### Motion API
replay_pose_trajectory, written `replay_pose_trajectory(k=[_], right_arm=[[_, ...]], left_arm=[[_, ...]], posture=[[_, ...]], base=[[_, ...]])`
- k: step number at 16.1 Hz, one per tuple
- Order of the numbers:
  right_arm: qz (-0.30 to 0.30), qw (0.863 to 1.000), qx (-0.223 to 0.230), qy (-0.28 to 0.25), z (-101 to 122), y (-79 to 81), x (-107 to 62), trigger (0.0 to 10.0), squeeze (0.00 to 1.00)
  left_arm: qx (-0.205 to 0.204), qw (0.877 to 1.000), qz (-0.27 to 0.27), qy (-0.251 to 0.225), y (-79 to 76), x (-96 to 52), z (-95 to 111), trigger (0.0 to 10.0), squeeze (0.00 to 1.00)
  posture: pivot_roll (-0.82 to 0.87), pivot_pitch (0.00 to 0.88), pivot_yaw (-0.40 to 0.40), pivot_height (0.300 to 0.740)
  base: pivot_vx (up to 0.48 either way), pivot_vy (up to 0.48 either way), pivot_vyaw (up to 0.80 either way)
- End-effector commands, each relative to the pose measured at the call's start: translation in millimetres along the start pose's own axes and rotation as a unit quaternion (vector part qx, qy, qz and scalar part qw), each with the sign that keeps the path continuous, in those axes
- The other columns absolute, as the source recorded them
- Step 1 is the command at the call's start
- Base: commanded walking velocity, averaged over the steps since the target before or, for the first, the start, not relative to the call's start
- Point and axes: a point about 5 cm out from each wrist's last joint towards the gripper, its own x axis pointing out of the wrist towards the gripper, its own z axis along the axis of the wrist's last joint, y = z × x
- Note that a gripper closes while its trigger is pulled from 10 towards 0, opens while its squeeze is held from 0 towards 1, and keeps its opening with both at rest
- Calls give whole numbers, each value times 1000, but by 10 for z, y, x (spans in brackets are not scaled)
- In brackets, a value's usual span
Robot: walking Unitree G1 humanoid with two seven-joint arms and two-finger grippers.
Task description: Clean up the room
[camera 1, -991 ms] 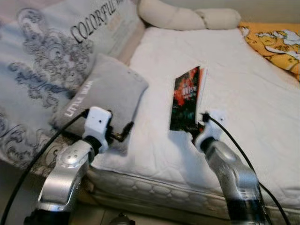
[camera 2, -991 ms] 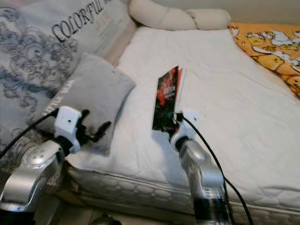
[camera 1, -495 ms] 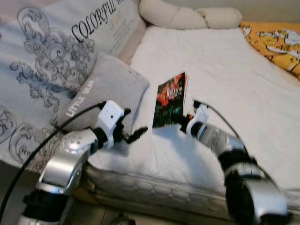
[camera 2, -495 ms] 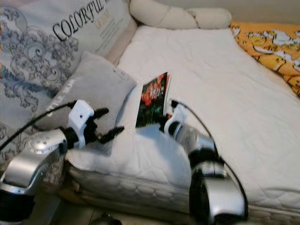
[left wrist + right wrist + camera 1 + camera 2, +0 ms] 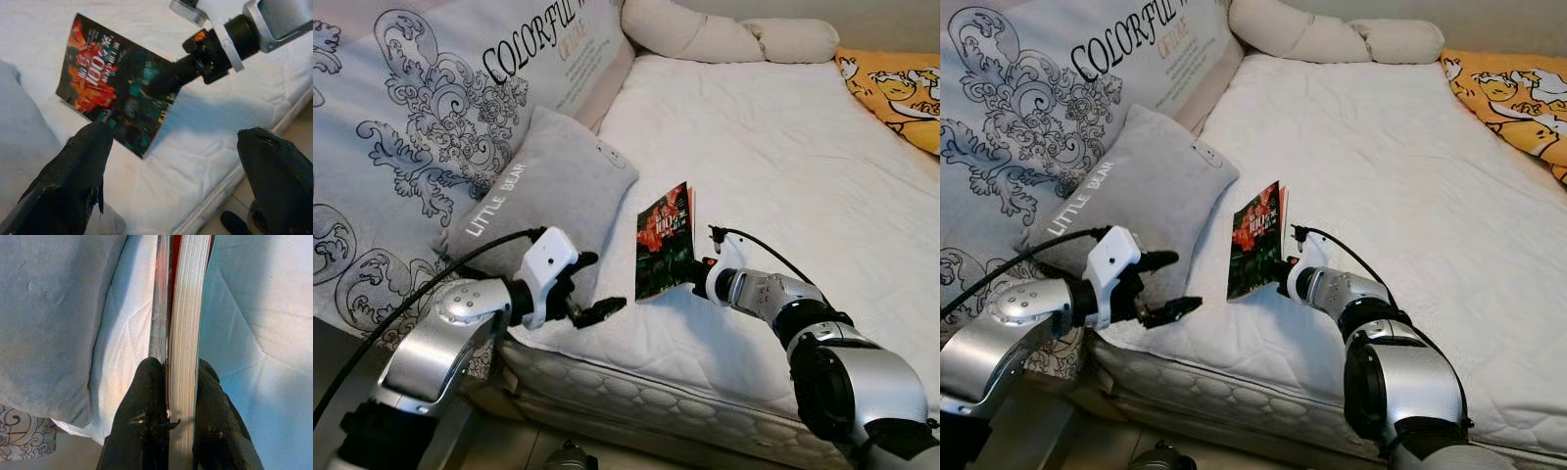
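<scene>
Dark-covered book [image 5: 664,242] in right gripper [image 5: 693,278]

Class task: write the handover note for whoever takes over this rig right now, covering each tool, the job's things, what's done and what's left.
Right tool: shut on the book, holding it on edge above the mattress.
Left tool: open, holding nothing, beside the grey pillow, near the bed's front edge.
Done: book gripped and raised.
Left: carry the book off and put it away; the destination cannot be seen.
</scene>
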Motion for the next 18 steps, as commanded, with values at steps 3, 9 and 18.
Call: replay_pose_trajectory(k=[3,9,18], right_arm=[[-11,999,-33,-6,37,54,31,10000,0],[-19,999,-44,-2,41,70,41,10000,996],[-77,996,-44,-21,45,-131,-28,10000,1000]], left_arm=[[-6,999,-30,15,-125,12,-25,10000,435],[-12,998,-19,66,-109,-50,-147,10000,427],[-29,996,5,89,-63,17,-228,10000,424]], posture=[[173,53,23,740],[184,58,17,740],[154,6,28,740]], base=[[0,0,0],[0,0,0],[0,0,0]])
